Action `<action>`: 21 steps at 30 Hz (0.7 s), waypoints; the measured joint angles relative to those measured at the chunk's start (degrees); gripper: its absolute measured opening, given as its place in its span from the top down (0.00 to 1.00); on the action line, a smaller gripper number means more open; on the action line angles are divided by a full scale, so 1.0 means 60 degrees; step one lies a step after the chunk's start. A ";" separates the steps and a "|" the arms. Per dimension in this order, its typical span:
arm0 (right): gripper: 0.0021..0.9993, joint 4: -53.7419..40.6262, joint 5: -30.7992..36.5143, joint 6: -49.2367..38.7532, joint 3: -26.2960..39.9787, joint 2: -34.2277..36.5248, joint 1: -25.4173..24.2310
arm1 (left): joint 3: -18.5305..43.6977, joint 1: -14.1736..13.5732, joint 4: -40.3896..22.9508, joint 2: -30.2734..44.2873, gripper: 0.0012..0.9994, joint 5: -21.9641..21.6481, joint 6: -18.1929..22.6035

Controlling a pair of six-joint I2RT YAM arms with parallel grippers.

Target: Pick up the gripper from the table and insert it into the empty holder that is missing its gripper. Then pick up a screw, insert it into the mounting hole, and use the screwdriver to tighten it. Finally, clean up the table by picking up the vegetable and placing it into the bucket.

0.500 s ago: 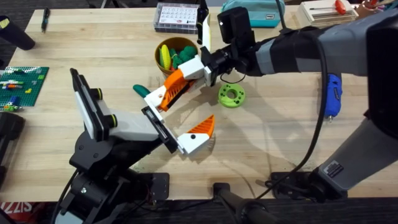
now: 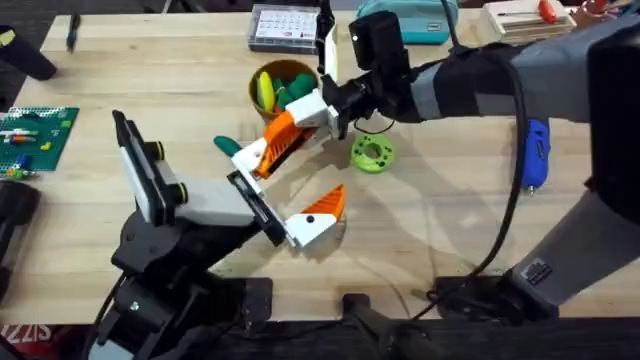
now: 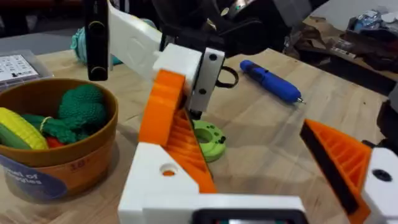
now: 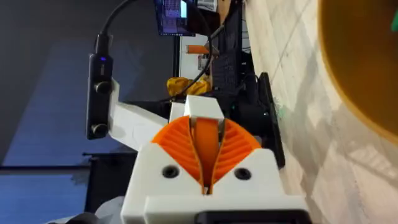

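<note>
My right gripper (image 2: pixel 276 140) reaches in from the right and is shut on the gripper (image 2: pixel 250 156), a white-based piece whose orange tip sits between the right fingers (image 4: pixel 186 140). Its white base (image 3: pixel 163 180) lies at the free end of the black cross-plate (image 2: pixel 256 208) of the holder (image 2: pixel 210 205), my left arm's white head. An attached orange-tipped finger (image 2: pixel 316 217) sits at the plate's other end, far from the piece, so my left gripper (image 2: pixel 280 195) is open. The tan bucket (image 2: pixel 262 105) holds several vegetables. A dark green thing (image 2: pixel 226 144) lies beside the piece, partly hidden.
A green ring-shaped disc (image 2: pixel 372 153) lies just right of the right gripper. A blue screwdriver (image 2: pixel 535 155) rests at the far right. A clear box of small parts (image 2: pixel 285 25) stands behind the bucket. A green brick plate (image 2: pixel 35 135) is at the left edge.
The right gripper and the piece it holds have edged slightly left toward the cross-plate's end. The left arm has barely moved.
</note>
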 joint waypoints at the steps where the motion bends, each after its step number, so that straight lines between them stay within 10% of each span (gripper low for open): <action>1: 0.96 0.0000 0.0002 0.0000 0.0000 0.0000 0.0000 | 0.0000 0.0000 0.0000 -0.0002 0.01 -0.0005 0.0000; 7: 0.96 0.0000 0.0006 0.0003 0.0000 0.0000 0.0000 | 0.0000 0.0000 0.0000 -0.0002 0.01 -0.0049 0.0000; 13: 0.54 -0.0011 0.0154 0.0067 -0.0004 0.0000 -0.0005 | 0.0000 0.0000 0.0007 -0.0004 0.01 -0.0101 0.0007; 21: 0.42 -0.0017 0.0293 0.0072 -0.0004 0.0000 -0.0018 | 0.0000 0.0000 0.0007 -0.0002 0.01 -0.0123 0.0007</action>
